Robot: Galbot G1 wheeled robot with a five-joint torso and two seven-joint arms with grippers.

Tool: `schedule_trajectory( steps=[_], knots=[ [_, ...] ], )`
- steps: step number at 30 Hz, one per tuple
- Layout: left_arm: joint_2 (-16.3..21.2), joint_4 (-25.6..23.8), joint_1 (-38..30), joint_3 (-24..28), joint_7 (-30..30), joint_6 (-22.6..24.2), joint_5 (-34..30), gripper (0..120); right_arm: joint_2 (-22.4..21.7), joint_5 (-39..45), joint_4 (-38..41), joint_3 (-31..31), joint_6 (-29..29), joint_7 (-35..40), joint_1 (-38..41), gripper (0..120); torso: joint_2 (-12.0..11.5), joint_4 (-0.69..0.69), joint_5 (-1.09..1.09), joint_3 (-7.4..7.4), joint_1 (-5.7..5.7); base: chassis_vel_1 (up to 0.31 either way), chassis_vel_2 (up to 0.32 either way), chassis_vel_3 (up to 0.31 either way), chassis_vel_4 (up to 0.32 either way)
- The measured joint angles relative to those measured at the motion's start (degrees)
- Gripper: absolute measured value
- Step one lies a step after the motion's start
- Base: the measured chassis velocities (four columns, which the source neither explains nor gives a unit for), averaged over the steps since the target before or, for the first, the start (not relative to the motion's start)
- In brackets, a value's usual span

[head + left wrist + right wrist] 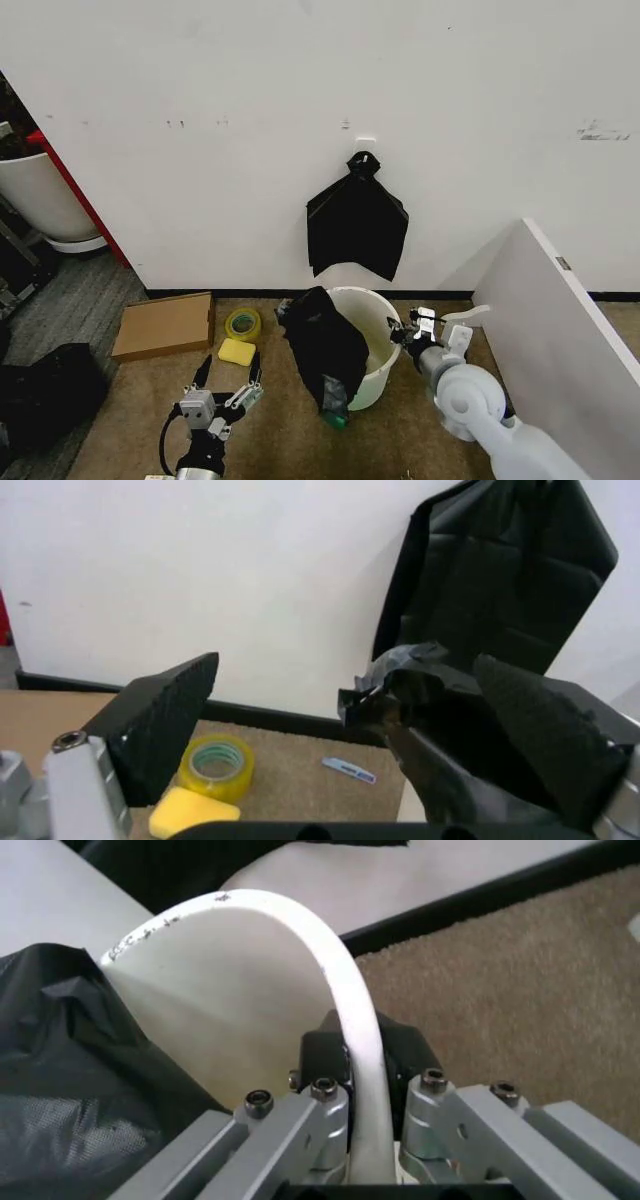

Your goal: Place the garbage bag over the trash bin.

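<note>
The cream-white trash bin [378, 352] stands on the carpet near the wall. The glossy black garbage bag [322, 348] hangs over its left rim and down its outer side. My right gripper [408, 336] is shut on the bin's right rim; in the right wrist view the rim [335, 971] runs between the fingers [322, 1057], with the bag [70, 1065] beside it. To the left of the bin and lower in the head view, my left gripper [228, 384] is open and apart from it. The left wrist view has the bag [415, 686] ahead between the open fingers [165, 709].
A flat black bundle [357, 225] hangs knotted on the wall above the bin. A yellow tape roll [243, 323], a yellow sponge [237, 351] and flat cardboard [165, 325] lie to the left. A white panel [560, 340] closes the right side. A big white tub [40, 200] stands far left.
</note>
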Motion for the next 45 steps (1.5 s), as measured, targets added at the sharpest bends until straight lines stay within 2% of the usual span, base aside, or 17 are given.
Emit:
schedule_trajectory(
  steps=[7, 20, 33, 43, 45],
  knots=[
    [-0.2, 0.26, 0.26, -0.68, -0.2, -0.11, -0.1, 100, 3.95, -4.12, -2.09, -0.71, 1.43, -1.63, -0.91, 2, 0.0, 0.0, 0.01, 0.0, 0.0, 0.0, 0.0, 0.0, 0.0],
    [-1.05, 0.71, 0.25, -0.65, -0.32, -0.76, -0.52, 100, 5.18, -9.6, -4.1, -3.03, 5.19, -4.41, -1.95, 2, 0.0, 0.0, 0.0, 0.0, 0.0, 0.0, 0.0, 0.0, 0.0],
    [-1.35, 0.61, 0.33, -0.09, -0.47, -1.28, -0.38, 100, 5.5, -9.6, -5.44, -3.77, 5.93, -6.45, -2.27, 2, 0.0, 0.0, 0.01, 0.0, 0.0, 0.0, 0.0, 0.0, 0.0],
    [-1.45, 0.64, 0.5, 0.27, -0.46, -1.48, -0.18, 100, 5.59, -9.92, -5.13, -3.44, 6.09, -7.08, -3.81, 42, 0.0, 0.0, 0.01, 0.0, 0.0, 0.0, 0.0, 0.0, 0.0],
    [-1.48, 0.67, 0.53, 0.33, -0.46, -1.51, -0.14, 100, 5.42, -10.4, -4.64, -3.34, 6.14, -7.14, -4.11, 46, 0.0, 0.0, 0.01, 0.0, 0.0, 0.0, 0.0, 0.0, 0.0]
  ],
)
